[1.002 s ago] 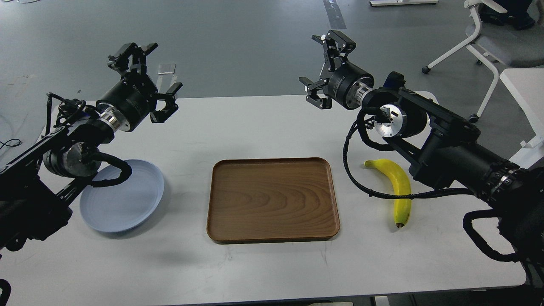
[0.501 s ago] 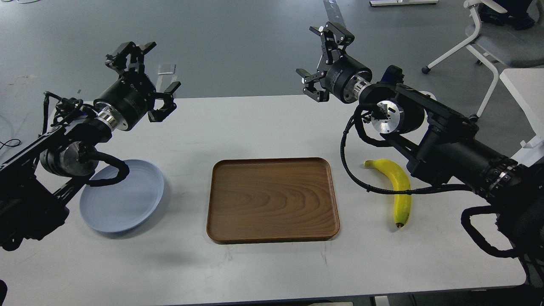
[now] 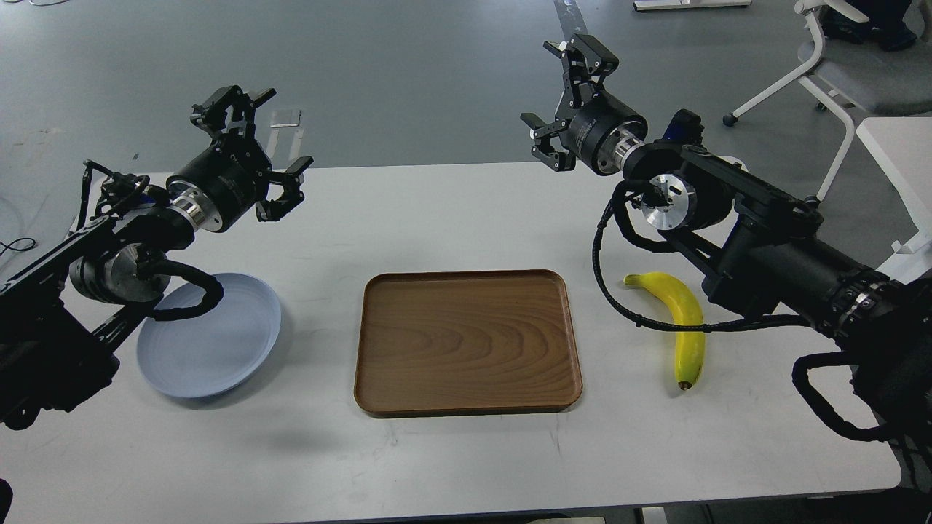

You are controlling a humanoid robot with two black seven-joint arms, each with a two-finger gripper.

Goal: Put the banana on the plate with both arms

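The yellow banana (image 3: 683,322) lies on the white table at the right, dark tip toward me, partly crossed by a black cable of my right arm. The pale blue-grey plate (image 3: 218,342) lies at the left, its left edge hidden by my left arm. My left gripper (image 3: 255,149) is open and empty, raised above the table behind the plate. My right gripper (image 3: 564,98) is open and empty, raised above the table's far edge, well behind and left of the banana.
A rectangular brown wooden tray (image 3: 466,397) lies in the middle of the table (image 3: 466,466), between plate and banana. A white office chair (image 3: 844,65) stands on the grey floor at the back right, beside a second white table edge (image 3: 899,153).
My right gripper rose and then shifted a little to the right. My left gripper moved slightly down. Banana, plate and tray have not moved.
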